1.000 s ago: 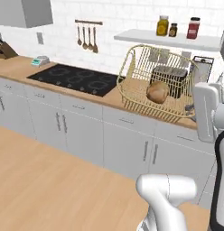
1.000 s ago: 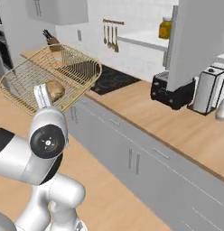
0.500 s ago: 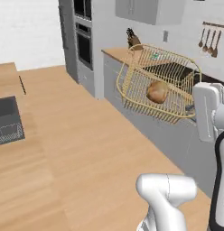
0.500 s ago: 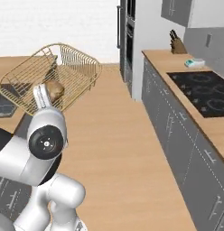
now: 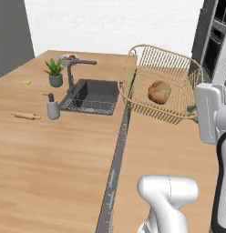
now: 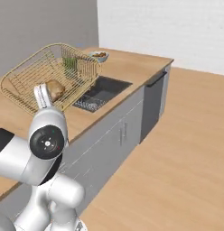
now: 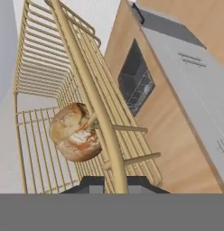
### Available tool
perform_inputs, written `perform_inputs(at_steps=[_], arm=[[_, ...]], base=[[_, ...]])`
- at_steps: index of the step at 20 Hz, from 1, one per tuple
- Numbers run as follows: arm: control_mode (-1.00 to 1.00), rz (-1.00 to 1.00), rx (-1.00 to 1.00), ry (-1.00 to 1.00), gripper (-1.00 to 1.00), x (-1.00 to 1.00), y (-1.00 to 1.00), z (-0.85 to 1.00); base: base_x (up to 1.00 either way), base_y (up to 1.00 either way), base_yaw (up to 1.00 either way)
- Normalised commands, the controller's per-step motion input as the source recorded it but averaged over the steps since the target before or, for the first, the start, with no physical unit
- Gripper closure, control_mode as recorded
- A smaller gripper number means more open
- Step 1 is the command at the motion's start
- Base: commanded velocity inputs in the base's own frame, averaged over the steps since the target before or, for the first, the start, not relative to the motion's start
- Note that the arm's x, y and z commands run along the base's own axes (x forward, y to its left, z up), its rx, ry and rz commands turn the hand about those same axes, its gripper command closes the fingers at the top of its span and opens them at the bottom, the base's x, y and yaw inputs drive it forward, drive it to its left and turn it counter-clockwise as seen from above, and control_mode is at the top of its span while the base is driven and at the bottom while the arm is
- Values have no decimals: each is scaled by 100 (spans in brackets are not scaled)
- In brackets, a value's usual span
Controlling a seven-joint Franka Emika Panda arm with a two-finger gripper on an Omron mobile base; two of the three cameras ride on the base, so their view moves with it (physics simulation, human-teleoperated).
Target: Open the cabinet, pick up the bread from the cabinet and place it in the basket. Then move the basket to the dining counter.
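Basket (image 5: 162,86) rides in the air at 2 o'clock of my left base view, tilted, with the bread (image 5: 159,92) lying inside on its mesh floor. Below it at 9 o'clock runs a light-wood counter (image 5: 51,159) with a sink (image 5: 92,95), a faucet (image 5: 74,73), a potted plant (image 5: 54,73), a soap dispenser (image 5: 52,107) and a rolling pin (image 5: 25,115).

From the right base view, the basket (image 6: 50,74) hangs at 10 o'clock above that counter (image 6: 132,61), the bread (image 6: 54,89) low in it, a bowl (image 6: 99,55) just beyond.

Through the hand view, the basket's rim wire (image 7: 93,99) runs up from 6 o'clock, where my hand (image 7: 114,186) is pinched nearly closed on it; the bread (image 7: 75,131) sits at 8 o'clock against the side mesh.

I judge the cabinet and bread steps done: the bun is in the basket and the basket is lifted. What is left is setting it down. I see no 2 shakers here, so I cannot tell whether this is the dining counter.
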Motion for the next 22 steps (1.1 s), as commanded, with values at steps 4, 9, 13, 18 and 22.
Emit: perform_inputs(at_steps=[4, 9, 13, 18, 22], arm=[[100, 0, 0, 0, 100, 0, 0, 0], [100, 0, 0, 0, 100, 0, 0, 0], [100, 0, 0, 0, 100, 0, 0, 0], [100, 0, 0, 0, 100, 0, 0, 0], [100, 0, 0, 0, 100, 0, 0, 0]], base=[[0, 0, 100], [0, 0, 100], [1, 0, 100], [1, -11, 92], [28, -2, 49]])
